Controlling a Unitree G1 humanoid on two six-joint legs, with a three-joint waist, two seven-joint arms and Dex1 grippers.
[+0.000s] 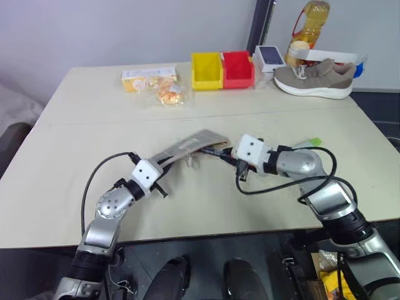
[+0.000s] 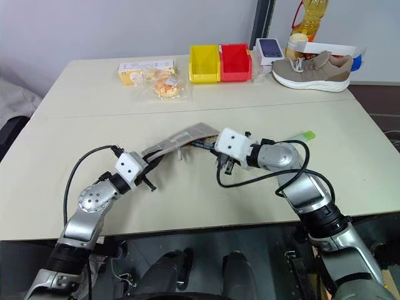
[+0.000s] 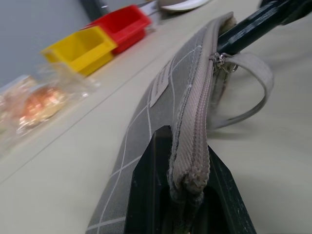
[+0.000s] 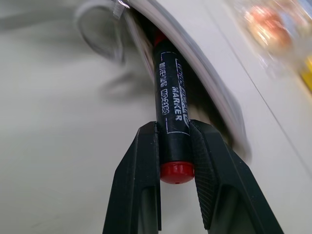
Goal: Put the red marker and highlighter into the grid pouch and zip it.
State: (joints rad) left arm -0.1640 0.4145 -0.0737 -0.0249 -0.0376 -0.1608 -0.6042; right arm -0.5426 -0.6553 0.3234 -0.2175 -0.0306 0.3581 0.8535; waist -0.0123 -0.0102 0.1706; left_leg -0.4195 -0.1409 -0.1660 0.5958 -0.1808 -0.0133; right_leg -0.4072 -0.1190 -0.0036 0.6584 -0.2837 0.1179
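Progress stood at the first insertion. At lower left of the head views, the left gripper (image 1: 164,170) was clenched on the closed end of the grid pouch (image 1: 187,148), lifting that grey fabric off the table (image 1: 81,112) near the frame's centre. Just right of centre, the right gripper (image 2: 211,146) grasped the red marker (image 4: 172,105) (black barrel, red end cap between the fingers), whose tip had entered the pouch's open mouth beside the zipper pull (image 3: 219,59). Further right, the highlighter (image 2: 305,135) lay alone on the table, untouched. By my judgement, the marker was only partly in; the highlighter and the zipping were yet to be done.
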